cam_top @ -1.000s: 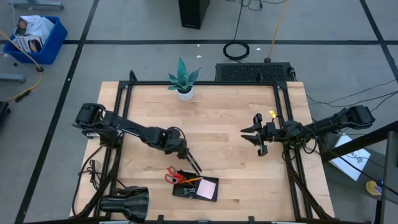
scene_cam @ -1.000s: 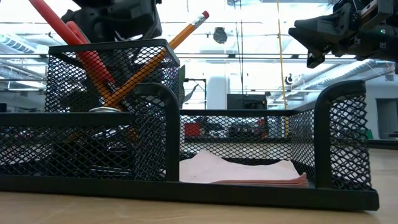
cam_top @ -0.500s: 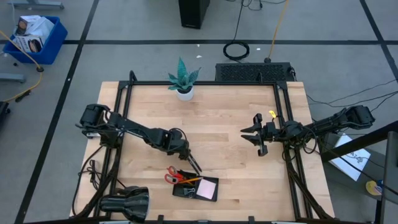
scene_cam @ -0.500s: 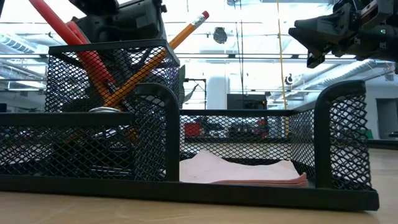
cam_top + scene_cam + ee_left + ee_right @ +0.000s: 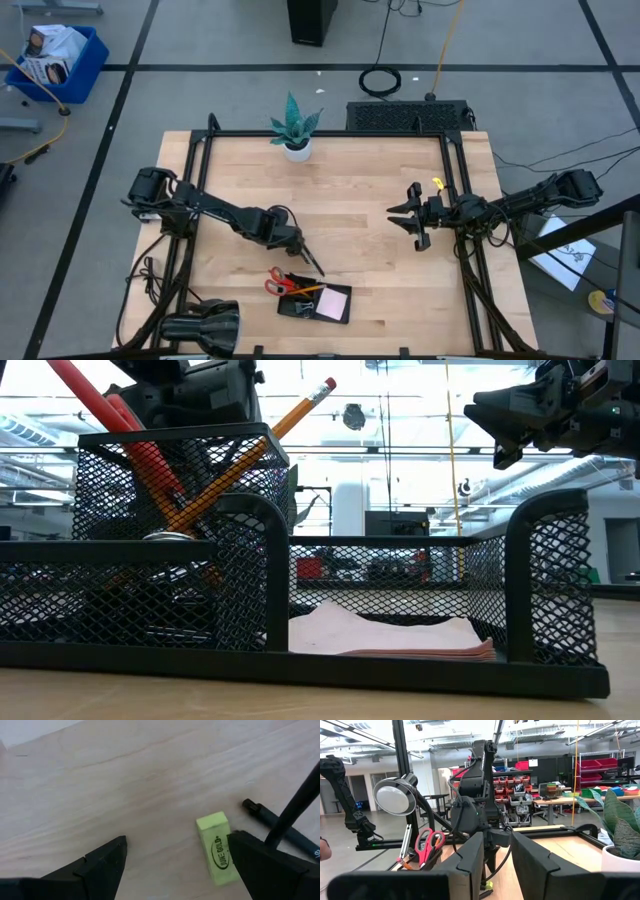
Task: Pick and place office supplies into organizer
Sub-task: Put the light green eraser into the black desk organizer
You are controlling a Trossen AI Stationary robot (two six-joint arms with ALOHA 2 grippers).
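Left gripper (image 5: 175, 870), fingers spread, is poised over the yellow eraser (image 5: 218, 848) just behind the mesh organizer (image 5: 315, 302); centring before closure is advised. Right gripper (image 5: 412, 229), part-closed and empty, is parked well apart.

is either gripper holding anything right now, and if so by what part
Nothing is held. The left gripper is open over the yellow eraser; the right gripper holds nothing.
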